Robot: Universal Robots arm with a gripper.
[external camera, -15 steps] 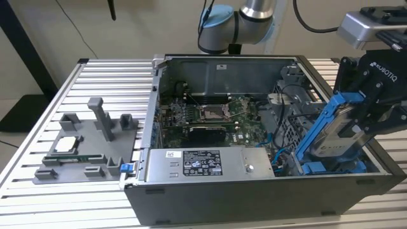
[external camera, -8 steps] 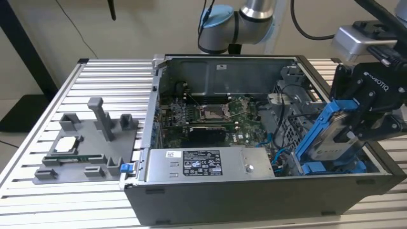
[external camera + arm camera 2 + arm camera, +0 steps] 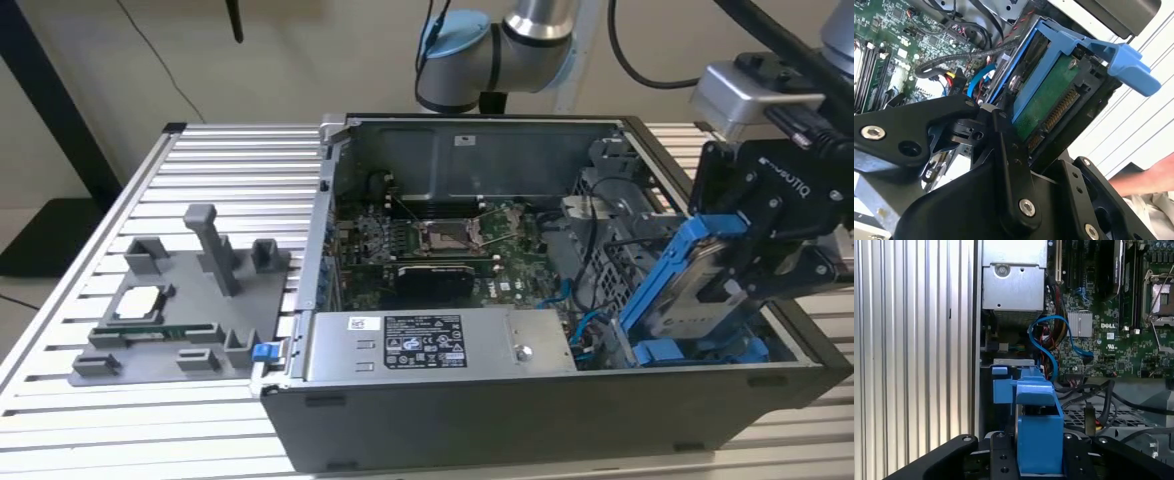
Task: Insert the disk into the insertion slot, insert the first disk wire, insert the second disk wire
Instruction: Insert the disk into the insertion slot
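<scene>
Black gripper [image 3: 731, 285] clamps the disk [image 3: 678, 285], a silver-grey drive in a blue plastic carrier, long axis one-to-seven o'clock in the exterior view; the blue-tabbed grey metal insertion slot [image 3: 667, 352] lies at seven.

**Arm** [image 3: 470, 55]: grey links with blue joint caps. One joint stands at the far side, near the middle.
**Wrist** [image 3: 747, 95]: silver-grey housing with black cables, far at the exterior view's right, directly above the gripper.
**Gripper** [image 3: 731, 275]: black, two-fingered, at the exterior view's right, pointing straight down.
**Fingers** [image 3: 999, 462]: black linkage bars with bolts, clamped on both sides of the disk [image 3: 678, 295], which is held on edge and slanted.
</scene>
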